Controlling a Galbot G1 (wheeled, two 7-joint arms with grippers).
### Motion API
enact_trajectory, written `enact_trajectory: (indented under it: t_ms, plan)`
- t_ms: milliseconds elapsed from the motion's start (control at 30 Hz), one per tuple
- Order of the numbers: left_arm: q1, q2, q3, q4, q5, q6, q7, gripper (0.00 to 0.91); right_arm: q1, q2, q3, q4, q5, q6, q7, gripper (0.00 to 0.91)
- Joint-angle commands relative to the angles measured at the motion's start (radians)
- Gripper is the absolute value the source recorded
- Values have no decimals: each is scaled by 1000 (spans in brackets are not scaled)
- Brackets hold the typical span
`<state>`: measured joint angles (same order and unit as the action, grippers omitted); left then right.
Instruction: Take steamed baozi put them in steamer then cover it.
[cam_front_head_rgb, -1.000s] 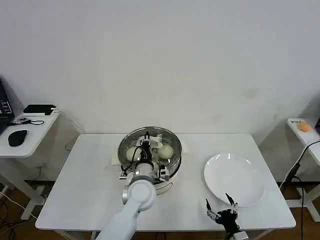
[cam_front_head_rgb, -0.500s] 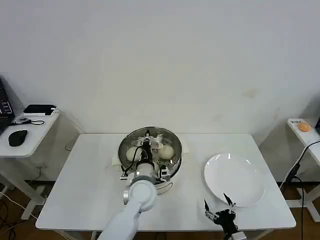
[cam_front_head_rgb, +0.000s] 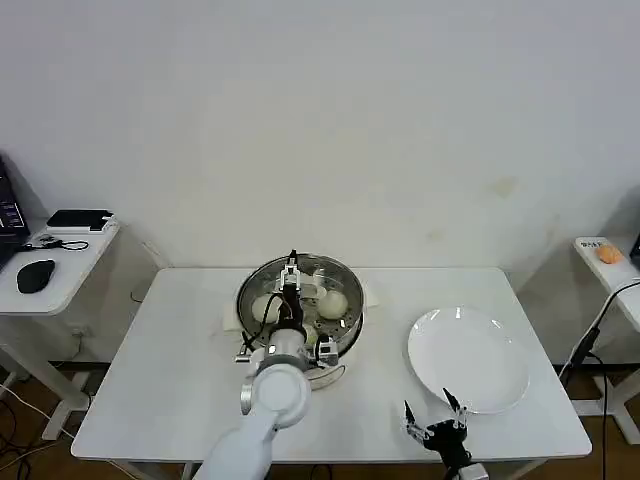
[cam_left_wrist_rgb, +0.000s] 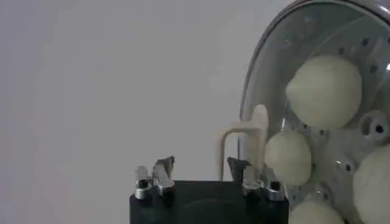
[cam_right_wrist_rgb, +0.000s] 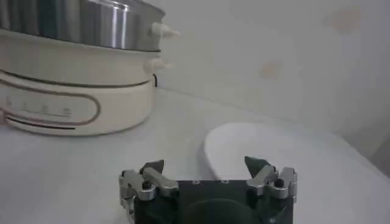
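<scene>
The left gripper (cam_front_head_rgb: 291, 268) hangs open and empty over the steamer (cam_front_head_rgb: 345, 285), where the buns (cam_front_head_rgb: 332, 302) lie. The right gripper (cam_front_head_rgb: 432, 420) waits open by the table's (cam_front_head_rgb: 180, 350) front edge. Lowering could hit the glass lid.

The head camera looks forward and down from high above the near edge of the counter (cam_front_head_rgb: 180, 350) and takes in its whole top and the wall behind. The left wrist camera sits close over the steamer (cam_left_wrist_rgb: 317, 91), looking past the left hand (cam_left_wrist_rgb: 204, 176) onto the perforated floor. The right wrist camera is low, near the counter surface, facing the plate (cam_right_wrist_rgb: 274, 146) past the right hand (cam_right_wrist_rgb: 207, 173). All three views share the steamer.
</scene>
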<state>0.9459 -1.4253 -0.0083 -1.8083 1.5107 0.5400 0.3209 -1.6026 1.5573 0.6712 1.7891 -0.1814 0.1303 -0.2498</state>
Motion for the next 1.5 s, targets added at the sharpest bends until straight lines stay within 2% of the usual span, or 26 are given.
enact_trajectory:
  t_ms: [33,367,500,567,733,767,867,900,967,1000,1100,1200,1367,1500]
  plan:
    - [60,47,-1,-113,-20,-7,8,907,-1,2,-4,1,-4,-1,1,907]
    - [205,120,-29,-302,-73,-49,-35,907,-9,1,-18,3,-9,-1,4,907]
    - [289,146,-98,-407,-144,-80,-111,907,-15,-5,-21,3,-5,1,4,907]
    - [387,154,-165,-454,-228,-107,-200,907,-20,-18,-21,6,7,4,7,907]
    - [549,153,-382,-450,-769,-220,-476,907,-31,-55,-25,31,75,0,22,907]
    - [568,151,-426,-434,-914,-260,-510,907,-34,-64,-24,41,90,-1,26,907]
    - [598,153,-554,-336,-1329,-462,-600,907,-39,-79,-28,58,124,-4,38,907]
    - [611,150,-593,-312,-1448,-493,-593,907,-38,-76,-33,64,128,-7,40,907]
    - [623,151,-658,-276,-1726,-496,-600,907,-40,-73,-46,76,157,-11,46,907]
    - [631,154,-675,-248,-1786,-496,-604,907,-40,-71,-50,78,169,-9,49,907]
    - [663,156,-691,-172,-1927,-609,-583,907,-46,-68,-64,87,175,1,51,907]
    - [669,147,-687,-122,-1917,-622,-565,907,-54,-73,-80,92,166,17,48,907]
    - [705,125,-672,-143,-1830,-616,-533,907,-73,-76,-75,139,175,19,49,907]
    - [731,114,-668,-148,-1747,-670,-520,907,-77,-73,-78,152,176,18,50,907]
